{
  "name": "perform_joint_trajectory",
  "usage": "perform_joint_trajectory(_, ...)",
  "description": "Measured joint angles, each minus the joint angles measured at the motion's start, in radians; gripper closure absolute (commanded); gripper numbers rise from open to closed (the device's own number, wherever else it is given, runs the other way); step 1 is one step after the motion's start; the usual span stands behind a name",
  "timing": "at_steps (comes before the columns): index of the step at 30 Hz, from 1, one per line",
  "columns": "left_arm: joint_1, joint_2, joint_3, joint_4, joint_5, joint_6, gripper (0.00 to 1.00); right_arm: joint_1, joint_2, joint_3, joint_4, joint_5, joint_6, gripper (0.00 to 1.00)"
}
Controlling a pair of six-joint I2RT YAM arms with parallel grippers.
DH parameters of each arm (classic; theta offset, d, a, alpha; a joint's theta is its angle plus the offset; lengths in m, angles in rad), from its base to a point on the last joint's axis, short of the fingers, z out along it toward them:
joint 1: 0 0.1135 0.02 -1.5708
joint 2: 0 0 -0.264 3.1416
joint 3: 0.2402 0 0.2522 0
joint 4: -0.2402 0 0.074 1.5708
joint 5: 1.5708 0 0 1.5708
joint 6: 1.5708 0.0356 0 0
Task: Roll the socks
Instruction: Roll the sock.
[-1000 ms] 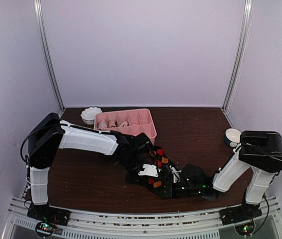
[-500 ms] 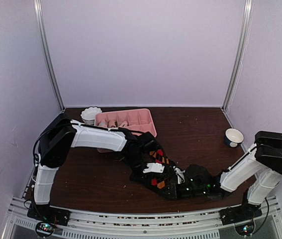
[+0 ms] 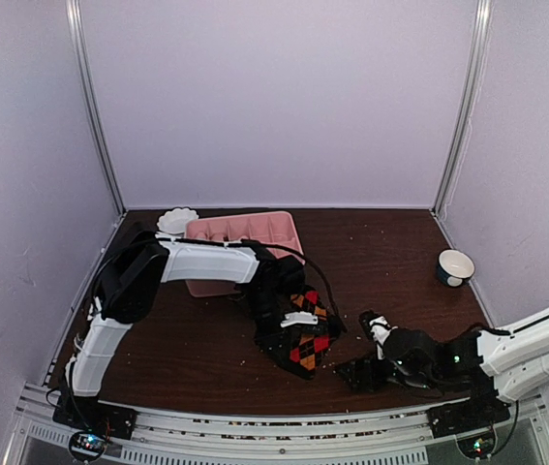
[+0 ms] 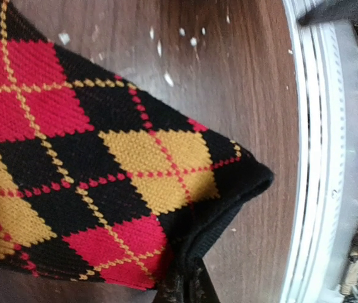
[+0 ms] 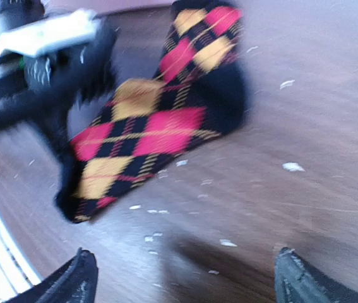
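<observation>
A black sock with red, orange and yellow argyle diamonds lies on the brown table, near the front centre. My left gripper is shut on its black edge. In the left wrist view the sock fills the left and middle of the frame and the gripper pinches the fabric at the bottom. My right gripper stands open just right of the sock, apart from it. In the blurred right wrist view, the right gripper has only bare table between its wide-apart fingertips. The sock lies ahead of it, beside the left arm.
A pink compartment tray stands at the back, partly behind the left arm. A scalloped white bowl sits at its left. A small white cup is at the right. White crumbs dot the wood. The metal rail runs along the front edge.
My right gripper has opened, let go of the sock and drawn back to the right. The left gripper has closed fully on the sock, and has stayed in nearly the same place.
</observation>
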Motion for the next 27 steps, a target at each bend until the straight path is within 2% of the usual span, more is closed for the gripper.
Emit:
perform_joint_trajectory(4,0.0,0.021,0.026,-0.064,0.01,-0.026,1.0,0.036,-0.121,0.002,-0.143,0.185,0.0,0.0)
perform_joint_trajectory(7,0.0,0.042,0.056,-0.096,0.016,-0.043,1.0,0.038,-0.22,-0.001,-0.248,0.328,0.098,0.0)
perform_joint_trajectory(10,0.001,0.059,0.079,-0.119,0.016,-0.054,1.0,0.037,-0.356,-0.077,-0.209,0.388,0.122,0.0)
perform_joint_trajectory(13,0.002,0.073,0.099,-0.14,0.02,-0.065,1.0,0.068,-0.427,-0.157,-0.146,0.399,0.054,0.01)
perform_joint_trajectory(14,0.002,0.078,0.108,-0.149,0.02,-0.069,1.0,0.095,-0.423,-0.164,-0.134,0.403,0.013,0.05)
perform_joint_trajectory(19,0.002,0.118,0.171,-0.209,0.023,-0.088,1.0,0.18,-0.302,-0.092,-0.093,0.405,-0.142,0.24)
perform_joint_trajectory(27,0.01,0.14,0.195,-0.238,0.048,-0.116,1.0,0.27,0.135,0.169,0.03,0.419,-0.354,0.56)
